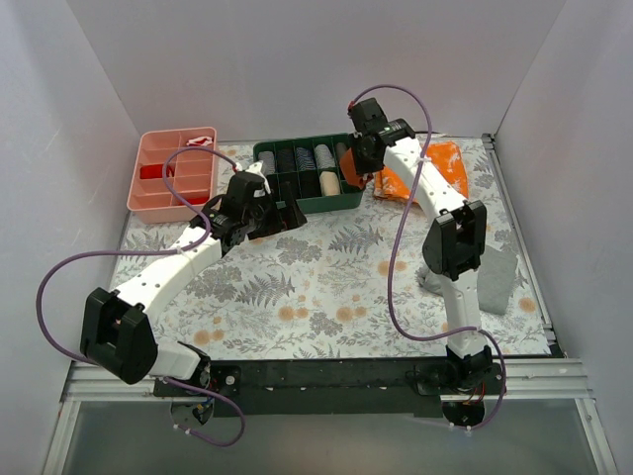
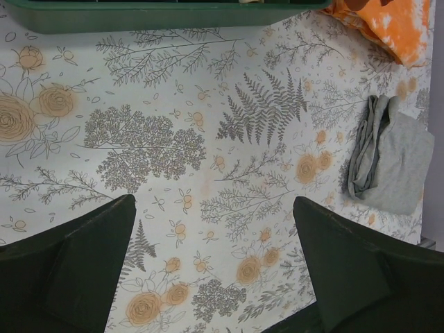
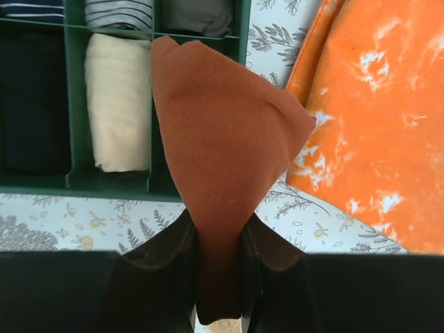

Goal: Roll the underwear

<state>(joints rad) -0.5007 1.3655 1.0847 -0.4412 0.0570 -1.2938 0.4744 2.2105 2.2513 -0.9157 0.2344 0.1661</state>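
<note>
The underwear is a rust-brown cloth hanging from my right gripper, which is shut on it. It hangs above the right end of the green divided tray, over the tray's rightmost compartment. In the top view the right gripper sits at the tray's right end with a bit of the underwear showing below it. My left gripper is open and empty above the floral mat. In the top view the left gripper is just in front of the green tray.
The green tray holds several rolled garments, among them a cream one. A bright orange white-speckled cloth lies right of the tray. A grey cloth lies at the right edge. A pink divided tray stands at the back left.
</note>
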